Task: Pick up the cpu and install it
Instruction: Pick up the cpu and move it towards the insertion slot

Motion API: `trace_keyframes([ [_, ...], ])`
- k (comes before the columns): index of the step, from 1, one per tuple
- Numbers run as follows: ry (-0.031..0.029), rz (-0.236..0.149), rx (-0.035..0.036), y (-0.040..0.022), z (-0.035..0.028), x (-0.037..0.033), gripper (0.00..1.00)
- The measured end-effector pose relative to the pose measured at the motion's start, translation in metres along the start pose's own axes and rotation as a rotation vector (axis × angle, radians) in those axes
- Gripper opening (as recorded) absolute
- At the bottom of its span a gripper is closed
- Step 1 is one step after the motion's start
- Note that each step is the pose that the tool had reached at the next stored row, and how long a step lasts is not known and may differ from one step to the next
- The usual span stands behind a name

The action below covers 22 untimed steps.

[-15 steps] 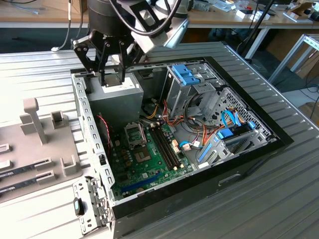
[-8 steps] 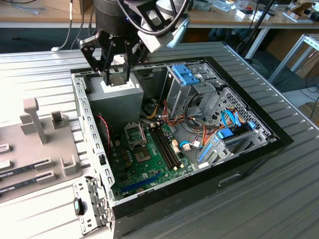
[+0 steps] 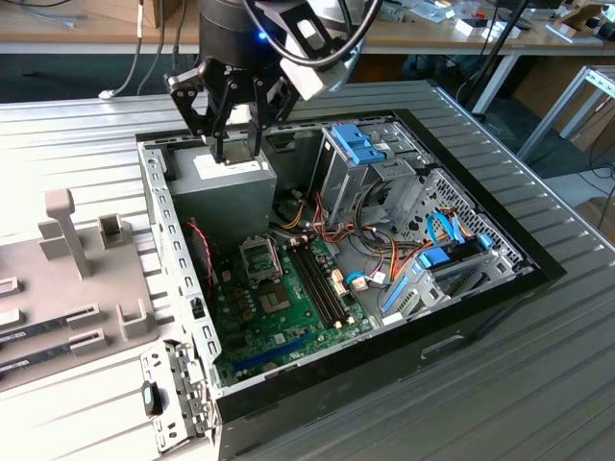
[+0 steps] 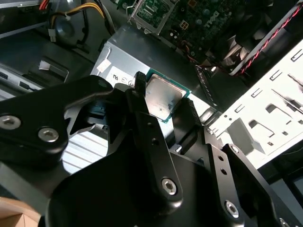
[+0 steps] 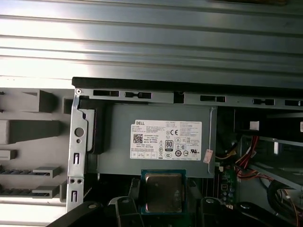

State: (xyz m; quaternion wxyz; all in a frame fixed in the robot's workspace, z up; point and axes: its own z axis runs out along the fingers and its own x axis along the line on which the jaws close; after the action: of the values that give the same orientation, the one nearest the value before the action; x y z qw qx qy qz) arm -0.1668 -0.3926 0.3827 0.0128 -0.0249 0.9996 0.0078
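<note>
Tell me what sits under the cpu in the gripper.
The cpu, clamped in the gripper, hangs above the grey power supply, near its white label. The chip covers the spot directly beneath.

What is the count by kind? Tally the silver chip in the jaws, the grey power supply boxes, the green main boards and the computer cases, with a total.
Silver chip: 1
Grey power supply box: 1
Green main board: 1
Computer case: 1
Total: 4
</note>
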Motion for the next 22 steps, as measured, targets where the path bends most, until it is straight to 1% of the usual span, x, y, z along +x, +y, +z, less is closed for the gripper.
trace_keyframes([
  [6, 0.0, 0.0, 0.0001, -0.0004, 0.0002, -0.0084, 0.47],
  [8, 0.0, 0.0, 0.0, -0.0007, 0.0004, -0.0133, 0.47],
  [14, 0.0, 0.0, 0.0, -0.0011, 0.0007, -0.0228, 0.47],
  [22, 0.0, 0.0, 0.0, -0.0017, 0.0011, -0.0338, 0.47],
])
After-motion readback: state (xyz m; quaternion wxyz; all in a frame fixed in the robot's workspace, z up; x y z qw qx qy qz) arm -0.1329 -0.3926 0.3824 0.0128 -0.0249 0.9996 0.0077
